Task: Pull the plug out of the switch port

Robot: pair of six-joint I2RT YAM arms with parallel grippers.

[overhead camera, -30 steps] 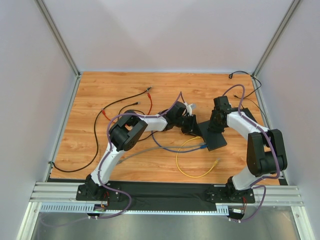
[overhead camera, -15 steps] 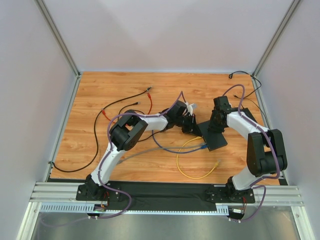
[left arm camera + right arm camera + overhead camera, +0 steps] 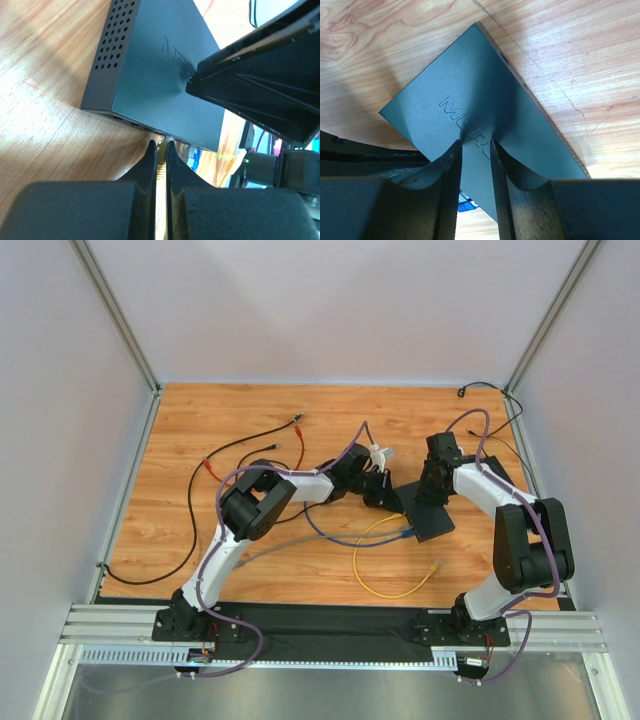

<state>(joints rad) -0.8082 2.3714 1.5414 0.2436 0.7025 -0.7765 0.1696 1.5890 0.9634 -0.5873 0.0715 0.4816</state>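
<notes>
Two pincers: left pincer [image 3: 160, 148] closed on the plug [image 3: 161, 144] at the switch [image 3: 150, 75], 3 o'clock on the worktop [image 3: 200, 440]; right pincer [image 3: 476, 142], slightly parted, empty, presses the switch. Risk: a locked plug lets the pull drag the switch.

Black switch [image 3: 150, 65] with a hole-dotted side, orange wood-grain table [image 3: 200, 430], yellow cable [image 3: 432, 566], blue cable [image 3: 405, 532]

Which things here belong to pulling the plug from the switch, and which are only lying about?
For the job: switch; yellow plug at its edge; left gripper, shut on that plug; right gripper, pressing on the switch top.
Lying about: blue cable; red cable; black cable on the left.
</notes>
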